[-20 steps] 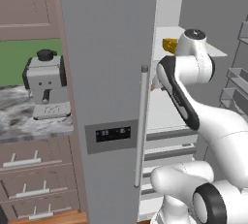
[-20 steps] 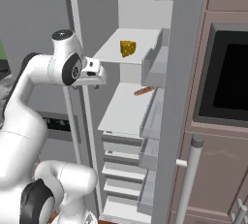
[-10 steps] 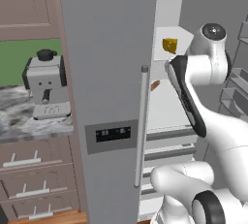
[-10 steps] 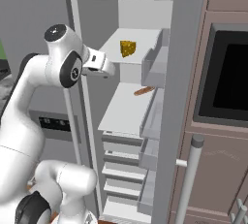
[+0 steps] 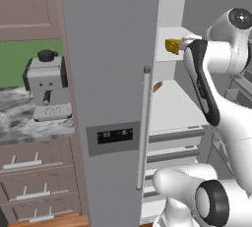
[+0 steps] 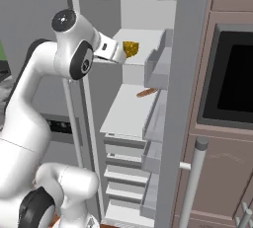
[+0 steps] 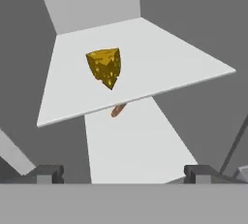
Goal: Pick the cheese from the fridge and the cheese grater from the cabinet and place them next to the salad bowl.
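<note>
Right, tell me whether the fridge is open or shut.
Open. The fridge shows its white shelves, with the cheese on the upper one and drawers below.

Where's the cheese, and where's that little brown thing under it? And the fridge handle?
cheese (image 7: pixel 105 68), hand view, on its front holey face
brown thing (image 6: pixel 147 93), right base view, on its middle, lying on the lower shelf
handle (image 5: pixel 143 127), left base view, midway down the silver bar

Fridge (image 6: pixel 188 74) open; cheese (image 6: pixel 130 49) on upper shelf, arm's hand just beside.
</note>
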Available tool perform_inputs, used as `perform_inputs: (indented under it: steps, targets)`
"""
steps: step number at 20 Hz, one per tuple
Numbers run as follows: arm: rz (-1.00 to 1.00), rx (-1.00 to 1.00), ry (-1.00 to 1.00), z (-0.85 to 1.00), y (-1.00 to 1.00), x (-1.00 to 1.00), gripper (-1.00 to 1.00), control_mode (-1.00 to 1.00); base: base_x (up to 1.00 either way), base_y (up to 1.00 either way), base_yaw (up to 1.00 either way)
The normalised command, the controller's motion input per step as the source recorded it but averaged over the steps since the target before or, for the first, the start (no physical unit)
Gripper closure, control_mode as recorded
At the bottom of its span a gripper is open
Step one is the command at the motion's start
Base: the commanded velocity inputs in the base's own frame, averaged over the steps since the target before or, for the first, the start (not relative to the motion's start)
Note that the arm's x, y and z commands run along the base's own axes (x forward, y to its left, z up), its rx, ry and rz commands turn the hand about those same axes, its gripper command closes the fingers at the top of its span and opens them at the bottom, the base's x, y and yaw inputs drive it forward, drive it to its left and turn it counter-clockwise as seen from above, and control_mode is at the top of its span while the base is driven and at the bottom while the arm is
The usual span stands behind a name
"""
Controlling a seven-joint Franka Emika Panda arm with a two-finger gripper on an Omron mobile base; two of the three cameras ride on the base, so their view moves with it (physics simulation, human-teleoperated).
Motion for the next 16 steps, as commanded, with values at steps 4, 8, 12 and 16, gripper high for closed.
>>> perform_inputs:
  steps: [4, 8, 12, 16]
  targets:
    - [0.06, 0.0, 0.0, 0.0, -0.05, 0.48, -1.0, -1.0, 0.0, 0.0, 0.0]
    - [0.06, 0.0, -0.04, -0.11, -0.03, 0.54, -1.0, -1.0, 0.0, 0.0, 0.0]
    - [0.03, 0.0, -0.01, -0.14, -0.03, 0.6, -1.0, -1.0, 0.0, 0.0, 0.0]
    - [0.0, -0.02, 0.0, -0.18, -0.04, 0.5, -1.0, -1.0, 0.0, 0.0, 0.0]
